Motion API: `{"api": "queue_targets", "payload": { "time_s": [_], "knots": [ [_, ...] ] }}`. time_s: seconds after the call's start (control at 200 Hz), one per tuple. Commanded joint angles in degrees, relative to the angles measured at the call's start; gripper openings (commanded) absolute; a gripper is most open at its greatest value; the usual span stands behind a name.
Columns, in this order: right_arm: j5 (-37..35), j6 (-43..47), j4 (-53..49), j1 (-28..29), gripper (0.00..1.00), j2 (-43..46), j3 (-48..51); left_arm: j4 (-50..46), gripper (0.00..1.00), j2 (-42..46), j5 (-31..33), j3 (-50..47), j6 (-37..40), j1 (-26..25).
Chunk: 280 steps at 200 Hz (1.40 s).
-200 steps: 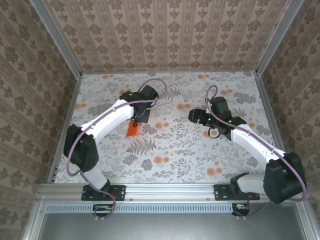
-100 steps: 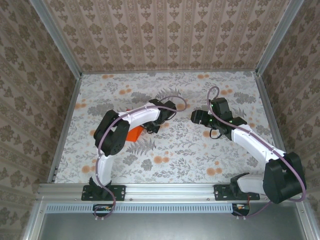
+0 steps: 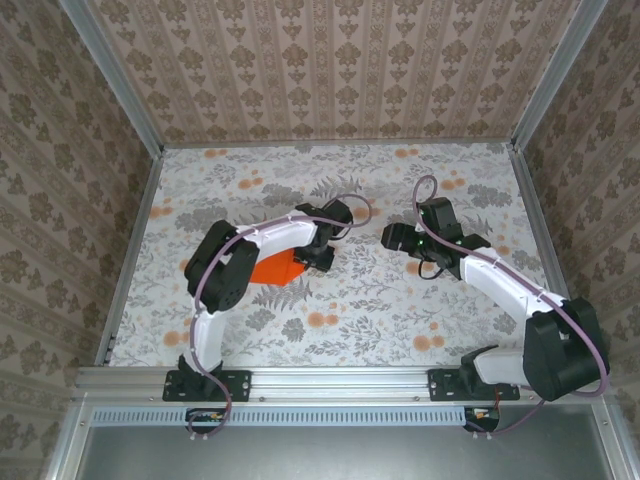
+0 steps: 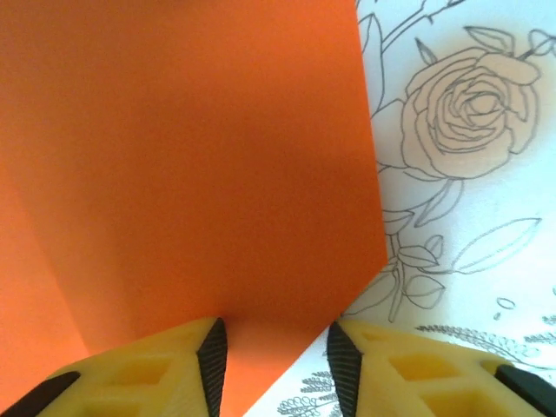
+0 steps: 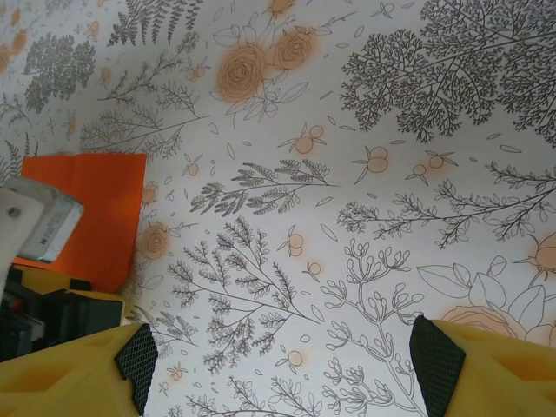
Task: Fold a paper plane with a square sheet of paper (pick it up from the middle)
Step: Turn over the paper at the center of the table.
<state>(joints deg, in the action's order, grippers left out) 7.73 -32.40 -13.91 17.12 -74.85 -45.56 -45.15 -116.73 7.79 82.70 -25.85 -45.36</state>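
Paper: thin, vivid orange creased paper sheet point(image 4: 191, 156); apparently flat on the floral-print table point(image 5: 373, 226), left of centre
Left gripper point(image 4: 274, 360): jaws parted over the sheet's edge; released
Right gripper point(image 5: 285, 365): spread wide; empty

Brown damask-patterned walls point(image 3: 330, 70) on three sides; floral-print tabletop point(image 3: 400, 300); aluminium rail point(image 3: 340, 380) along near edge.

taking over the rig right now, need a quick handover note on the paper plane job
Left gripper: open, fingers either side of the near edge of the square sheet of paper, which rests on the table.
Right gripper: open, empty, above the table to the right of the sheet.
Done: the sheet looks creased, with an angled edge.
Left: the remaining folds; no dart shape yet.
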Motion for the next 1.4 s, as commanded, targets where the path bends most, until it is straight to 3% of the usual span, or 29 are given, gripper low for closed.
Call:
{"api": "queue_targets", "payload": {
  "time_s": [0.0, 0.155, 0.265, 0.455, 0.59, 0.7, 0.865, 1.01, 1.115, 1.395],
  "knots": [
    [2.4, -1.3, 1.2, -0.3, 0.80, -1.1, 0.3, 8.1, 0.49, 4.1, -13.7, -4.2, -0.5, 2.4],
    [6.8, -2.6, 4.1, -0.2, 0.80, -3.7, -0.1, 14.8, 0.53, 7.0, -23.5, -9.4, -2.3, 5.5],
    [11.0, -4.7, 6.8, 0.9, 0.75, -8.3, -1.4, 18.3, 0.46, 8.3, -26.9, -12.9, -4.2, 7.4],
    [15.9, -8.7, 11.2, 6.3, 0.47, -18.2, -6.5, 19.2, 0.21, 9.1, -26.6, -15.8, -5.6, 8.5],
    [17.1, -11.0, 12.8, 10.1, 0.28, -25.4, -11.4, 19.1, 0.10, 9.0, -25.9, -16.7, -6.0, 8.7],
    [16.9, -12.7, 12.8, 11.9, 0.21, -30.2, -14.9, 19.1, 0.07, 9.1, -25.6, -17.0, -6.1, 9.0],
    [17.9, -13.5, 11.5, 12.7, 0.19, -36.0, -18.2, 19.1, 0.07, 9.6, -25.9, -16.8, -6.1, 9.2],
    [18.1, -13.4, 9.7, 12.8, 0.18, -38.6, -19.4, 20.2, 0.11, 11.5, -27.1, -17.0, -6.8, 9.7],
    [16.6, -12.3, 7.0, 12.8, 0.18, -39.4, -20.1, 20.6, 0.19, 14.4, -26.7, -18.4, -8.0, 10.8],
    [15.4, -11.0, 4.3, 12.9, 0.18, -40.6, -20.4, 18.8, 0.72, 23.9, -18.4, -27.6, -12.4, 17.9]
  ]
}}
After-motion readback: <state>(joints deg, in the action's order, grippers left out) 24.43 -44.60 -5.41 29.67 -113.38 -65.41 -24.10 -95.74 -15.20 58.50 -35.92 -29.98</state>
